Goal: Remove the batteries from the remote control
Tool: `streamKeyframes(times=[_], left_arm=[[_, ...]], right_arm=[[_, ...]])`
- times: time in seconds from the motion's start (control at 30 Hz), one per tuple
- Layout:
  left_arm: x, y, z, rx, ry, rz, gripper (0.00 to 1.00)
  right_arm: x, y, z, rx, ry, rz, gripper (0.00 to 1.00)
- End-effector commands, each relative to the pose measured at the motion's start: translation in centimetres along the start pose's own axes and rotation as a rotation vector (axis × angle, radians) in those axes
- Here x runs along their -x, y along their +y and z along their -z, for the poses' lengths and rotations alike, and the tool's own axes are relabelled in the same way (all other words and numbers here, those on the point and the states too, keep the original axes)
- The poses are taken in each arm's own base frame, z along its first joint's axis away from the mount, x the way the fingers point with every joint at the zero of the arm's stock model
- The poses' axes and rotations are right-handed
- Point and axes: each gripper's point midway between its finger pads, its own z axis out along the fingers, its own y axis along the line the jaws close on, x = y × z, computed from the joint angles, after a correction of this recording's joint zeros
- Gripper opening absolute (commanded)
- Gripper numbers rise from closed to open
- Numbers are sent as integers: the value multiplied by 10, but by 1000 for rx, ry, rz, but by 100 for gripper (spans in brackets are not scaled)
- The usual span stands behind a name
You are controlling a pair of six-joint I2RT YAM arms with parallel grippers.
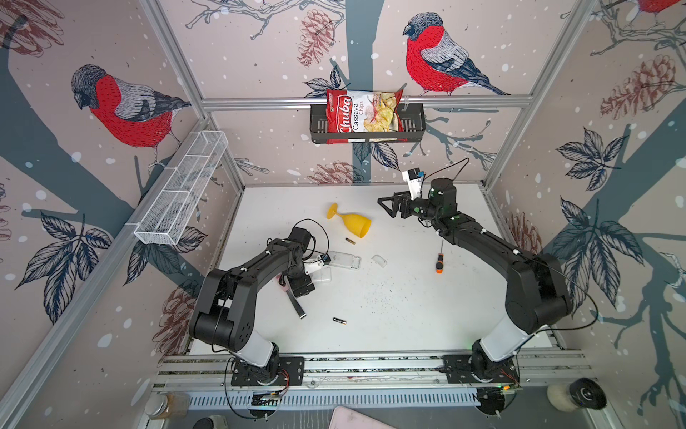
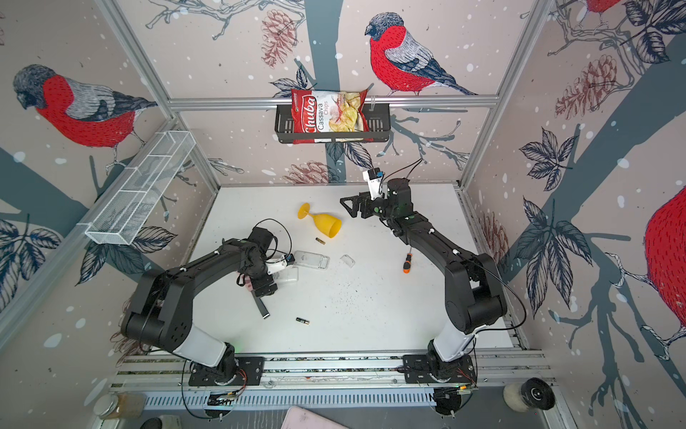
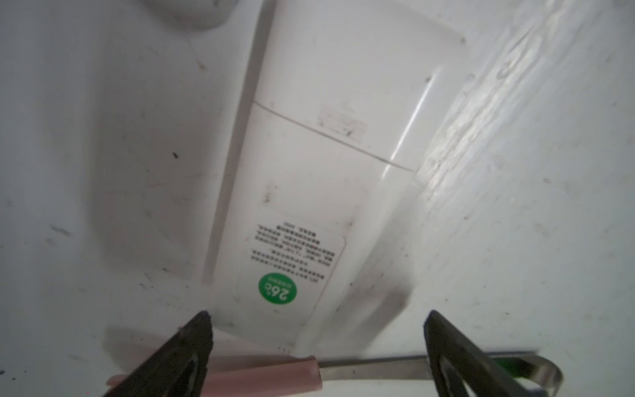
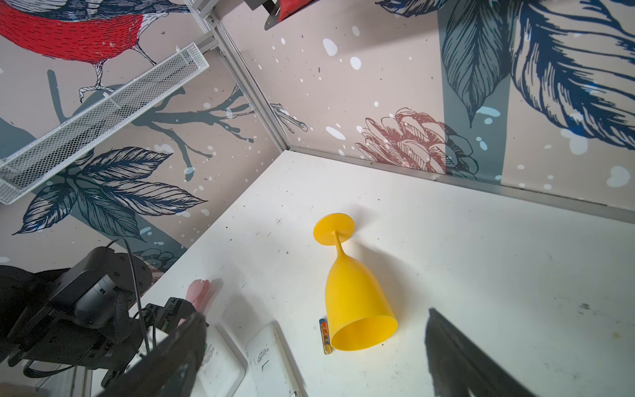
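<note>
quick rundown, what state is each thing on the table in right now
left claw: open, above the sticker remote
right claw: open, empty, in the air
sticker remote: back up, cover on
other remote: flat, cover seems off
loose cover: flat on the table
batteries: two out, loose on the table
goblet: on its side
screwdriver: lying flat

- Left arm point(image 1: 237, 282) — elbow bent high, forearm reaching in on the near-left side of the yellow goblet point(image 1: 354, 223), wrist turned down.
- Left gripper point(image 3: 319, 314) points down close over the surface, jaws spread wide, gripping nothing.
- Right arm point(image 1: 493, 252) stretches far forward, wrist just right of the goblet.
- Right gripper point(image 1: 386, 206) — raised, roughly level, aimed toward the goblet; jaws wide apart and empty.
</note>
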Motion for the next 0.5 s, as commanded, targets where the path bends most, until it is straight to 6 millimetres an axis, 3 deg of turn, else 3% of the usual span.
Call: streamKeyframes(times=[0.0,0.47], left_arm=[[2,7,1,11,-10,-14,95],[9,12,-3,-22,-6,-27,89]], right_arm=[[5,3,-2,27,-13,11,97],[4,0,-3,31,-6,6,96]])
